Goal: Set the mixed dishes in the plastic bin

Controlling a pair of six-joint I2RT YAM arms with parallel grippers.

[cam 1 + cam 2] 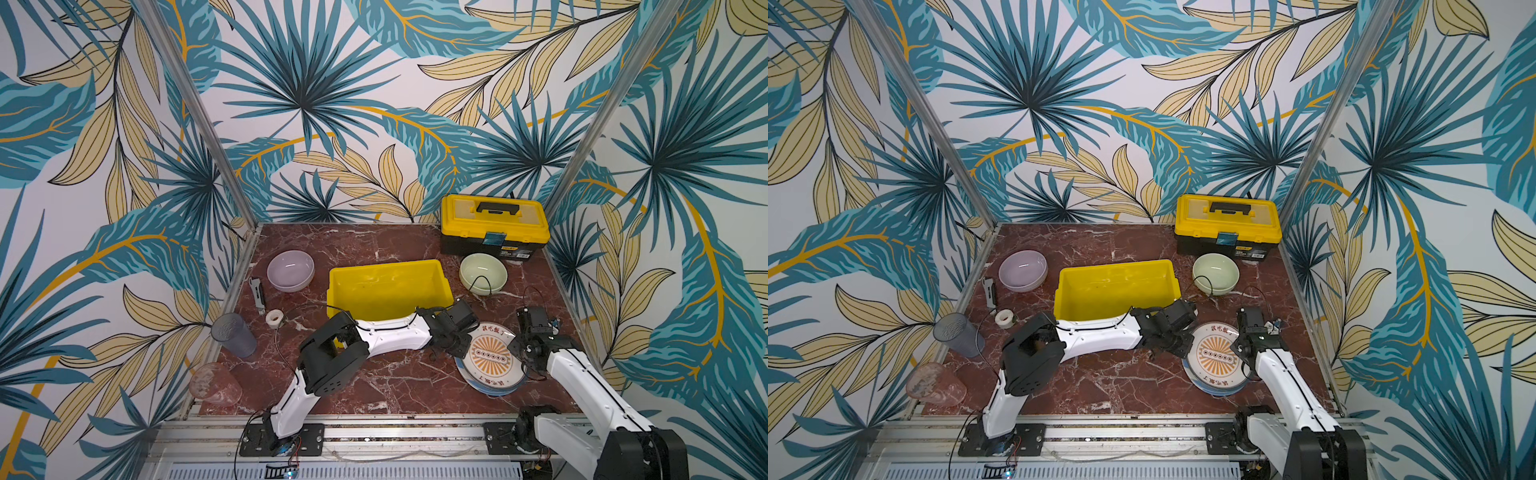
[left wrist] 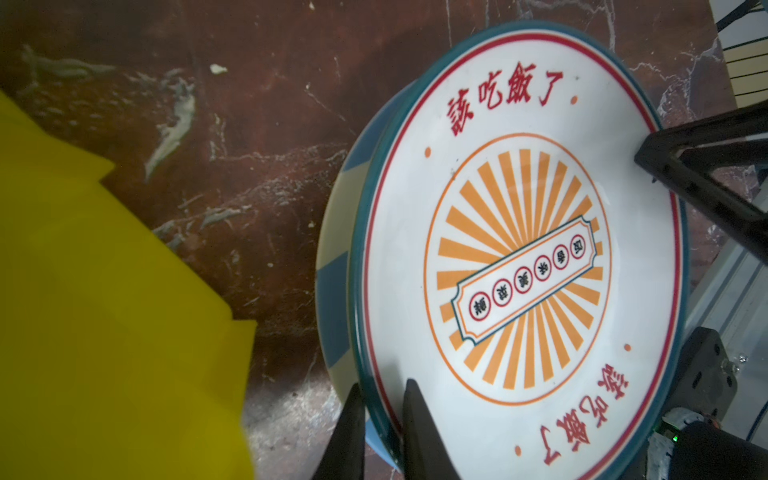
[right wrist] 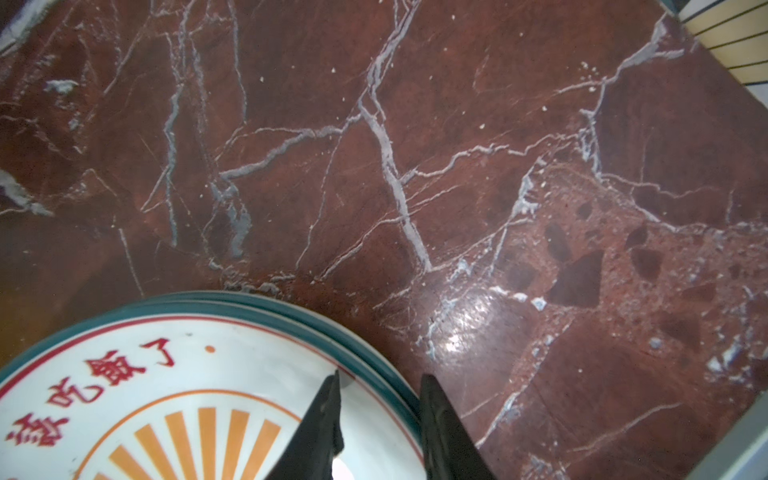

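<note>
The orange sunburst plate (image 1: 490,357) (image 1: 1214,357) tops a stack at the front right of the table. Its left edge is tilted up off the blue-white striped plate (image 2: 332,282) (image 1: 478,384) beneath. My left gripper (image 1: 458,352) (image 2: 382,384) is shut on that raised rim. My right gripper (image 1: 521,351) (image 3: 381,376) straddles the opposite rim, one finger over the plate's (image 3: 166,395) face and one outside, still slightly apart. A second teal rim (image 3: 291,309) shows just under the top plate. The yellow plastic bin (image 1: 390,270) (image 1: 1117,270) sits empty behind my left forearm.
A lilac bowl (image 1: 290,270) sits left of the bin and a pale green bowl (image 1: 483,272) to its right. A grey tumbler (image 1: 233,334) stands at the left edge, a clear one (image 1: 214,384) lying nearer. Toolbox (image 1: 494,224) at the back right; tape roll (image 1: 274,318) and knife (image 1: 257,293) are left.
</note>
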